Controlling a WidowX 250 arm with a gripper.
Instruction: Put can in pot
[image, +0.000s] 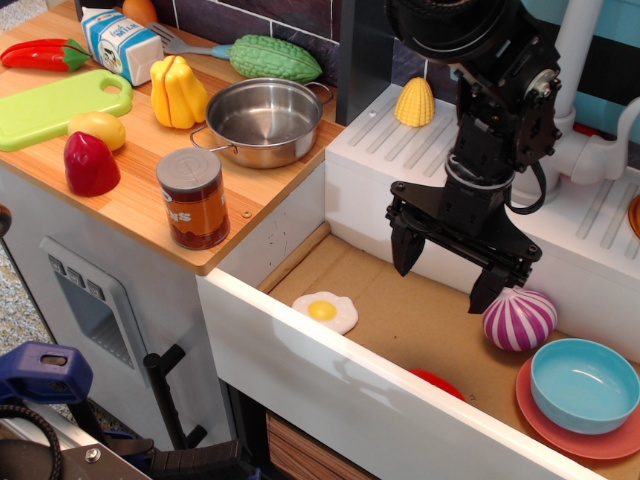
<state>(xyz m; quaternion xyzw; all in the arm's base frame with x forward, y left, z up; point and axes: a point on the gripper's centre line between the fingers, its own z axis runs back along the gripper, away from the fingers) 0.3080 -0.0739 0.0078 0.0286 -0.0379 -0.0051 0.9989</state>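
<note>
The can (193, 197), with a grey lid and a red-brown label with orange lettering, stands upright near the front edge of the wooden counter (250, 195). The shiny steel pot (263, 121) sits just behind it on the same counter and holds nothing. My gripper (447, 270) hangs open and empty over the sink basin, well to the right of the can and pot, fingers pointing down.
On the counter are a yellow pepper (178, 92), a milk carton (122, 44), a green cutting board (58, 108), a red and a yellow toy, a chili and a green gourd (275, 58). In the basin lie a fried egg (325, 311), a purple onion (519, 319) and a blue bowl (585, 385) on a plate.
</note>
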